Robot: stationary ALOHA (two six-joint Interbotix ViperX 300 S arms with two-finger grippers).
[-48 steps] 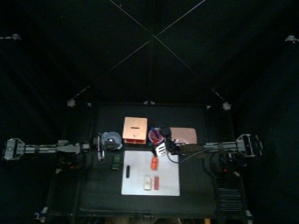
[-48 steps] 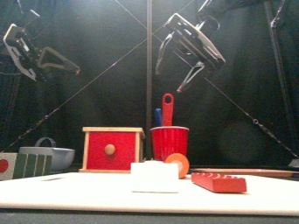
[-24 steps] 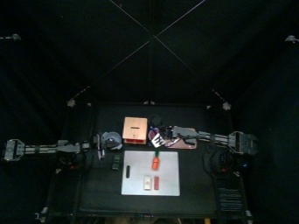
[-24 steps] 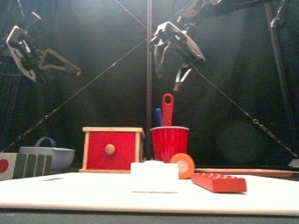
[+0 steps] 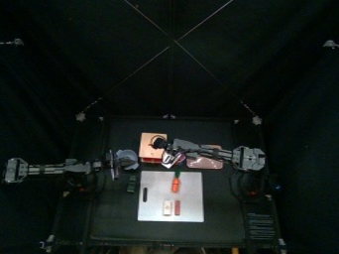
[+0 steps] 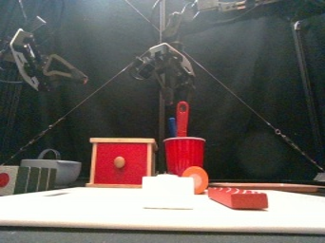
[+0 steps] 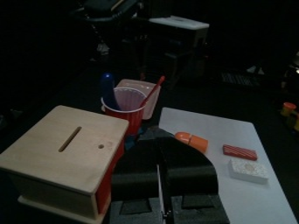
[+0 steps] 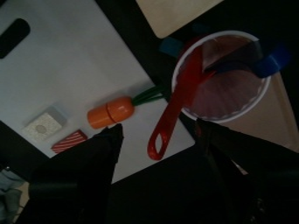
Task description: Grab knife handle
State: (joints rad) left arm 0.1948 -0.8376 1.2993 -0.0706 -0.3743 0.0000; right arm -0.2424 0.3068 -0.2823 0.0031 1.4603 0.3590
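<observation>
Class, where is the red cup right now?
The red cup stands mid-table in the front view, right of the wooden box, holding a red utensil, behind the toy carrot.

overhead, table-level front, two wrist views share red cup (image 6: pixel 184 155).

Readable text: none — no words, brand names or numbers can be made out in any view.
Box (image 7: pixel 73 150): plain wood top with a slot, no lettering.
Cup (image 8: pixel 222 84): plain red, no print seen.
Mat (image 8: pixel 82 74): bare white — no marks readable.
Blocks (image 7: pixel 247 168): too small to tell any writing.
</observation>
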